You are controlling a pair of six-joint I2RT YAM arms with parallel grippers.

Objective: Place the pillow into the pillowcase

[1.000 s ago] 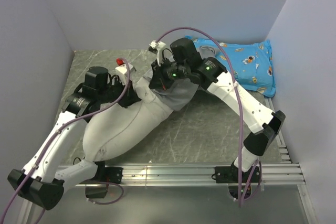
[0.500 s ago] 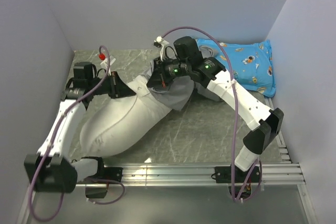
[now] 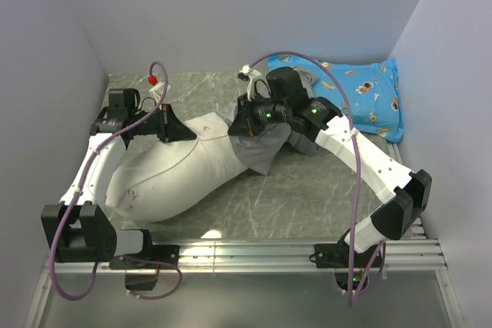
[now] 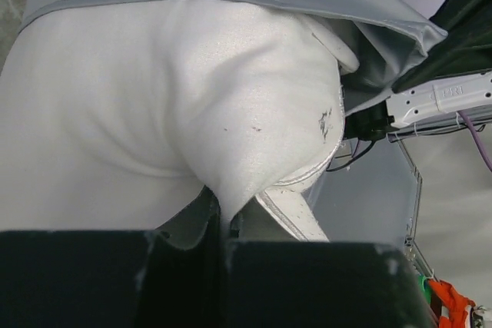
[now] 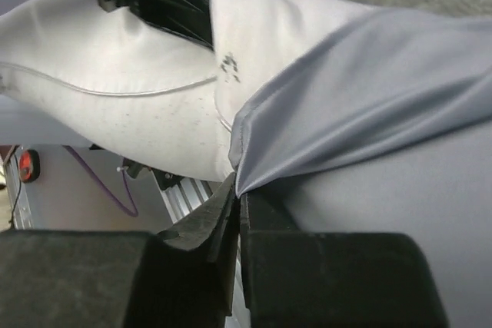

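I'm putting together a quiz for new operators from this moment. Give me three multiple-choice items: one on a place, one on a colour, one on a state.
1. Where does the blue printed pillow lie?
A) at the table's far right corner
B) at the near left corner
C) in the middle of the table

2. What colour is the cloth between the right gripper's fingers?
A) white
B) blue
C) grey

3. The left gripper is:
A) open above the table
B) shut on a fold of the white pillow
C) shut on a cable

Answers:
1 A: the top view shows it against the far right walls.
2 C: the right wrist view shows the grey pillowcase's hem pinched there.
3 B: the left wrist view shows white fabric squeezed between closed fingers.
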